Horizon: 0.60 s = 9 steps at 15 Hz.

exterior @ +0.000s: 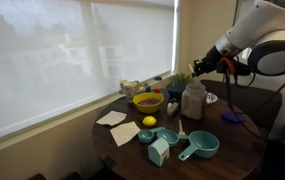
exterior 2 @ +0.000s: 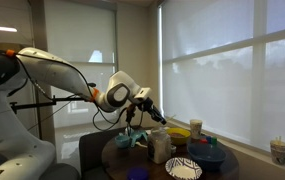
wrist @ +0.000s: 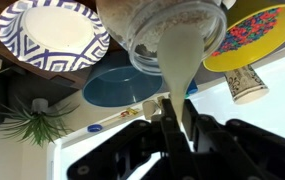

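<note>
A white robot arm (exterior 2: 57,68) slopes downward in both exterior views, bending down at its black wrist to a dark gripper (exterior: 203,66) tilted downward, its fingers (wrist: 169,118) close together in the wrist view, closure unclear

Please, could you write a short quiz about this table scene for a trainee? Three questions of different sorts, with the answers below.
1. True or false: the gripper hangs above the round table, close to the white jar.
2. In an exterior view, what lies just in front of the yellow bowl? A: a lemon. B: a banana. C: a spoon.
3. In the wrist view, what colour is the pattern on the white plate?

Key: 1 true. 2 A, the lemon. 3 blue.
</note>
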### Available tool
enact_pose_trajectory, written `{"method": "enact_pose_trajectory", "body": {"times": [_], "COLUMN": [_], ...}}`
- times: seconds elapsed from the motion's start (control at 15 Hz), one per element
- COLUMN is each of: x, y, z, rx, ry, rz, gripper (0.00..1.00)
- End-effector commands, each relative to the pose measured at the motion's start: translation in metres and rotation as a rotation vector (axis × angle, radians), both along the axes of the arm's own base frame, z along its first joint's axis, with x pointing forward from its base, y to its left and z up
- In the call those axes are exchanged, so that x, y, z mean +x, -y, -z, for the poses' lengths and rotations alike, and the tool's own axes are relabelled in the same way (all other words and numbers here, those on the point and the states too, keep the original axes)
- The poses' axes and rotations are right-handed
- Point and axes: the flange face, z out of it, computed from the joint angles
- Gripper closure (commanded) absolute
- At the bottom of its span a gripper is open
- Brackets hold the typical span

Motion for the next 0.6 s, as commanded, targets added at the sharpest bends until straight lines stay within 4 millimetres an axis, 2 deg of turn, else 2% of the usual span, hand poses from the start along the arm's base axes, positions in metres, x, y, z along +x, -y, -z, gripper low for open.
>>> {"method": "enact_pose_trajectory", "body": {"times": [0.0,0.53], "x": [0.008,0.007], "y": [-0.002,-0.018], "z": [0.008,0.027], "rx": [-0.008,-0.037], "ry": [0.021,0.042], "rz": [0.020,0.030], "gripper": [0.97,0.97]}}
